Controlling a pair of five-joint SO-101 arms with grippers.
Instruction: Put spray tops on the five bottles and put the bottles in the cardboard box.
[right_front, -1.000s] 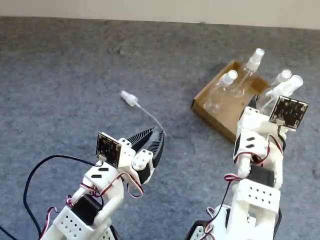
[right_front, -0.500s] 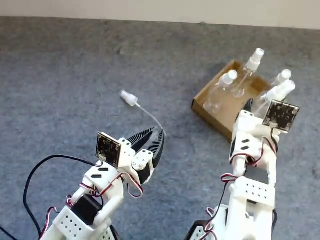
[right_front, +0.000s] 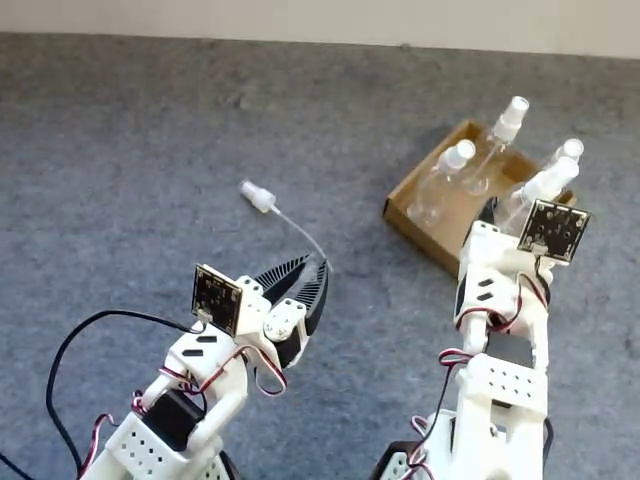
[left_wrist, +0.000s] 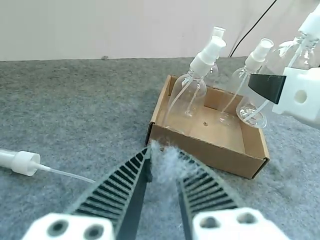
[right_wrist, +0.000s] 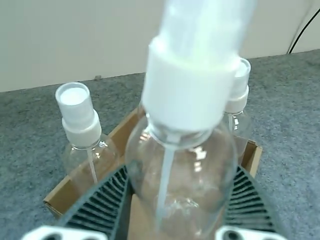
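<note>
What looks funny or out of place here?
One spray top lies on its side on the grey carpet, apart from the cardboard box and not screwed onto anything. Its thin tube reaches toward the open left tool.

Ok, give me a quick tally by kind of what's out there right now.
Cardboard box: 1
Capped bottles standing in it: 3
Capped bottle held in the right gripper: 1
Loose spray top on the table: 1
Total: 6
</note>
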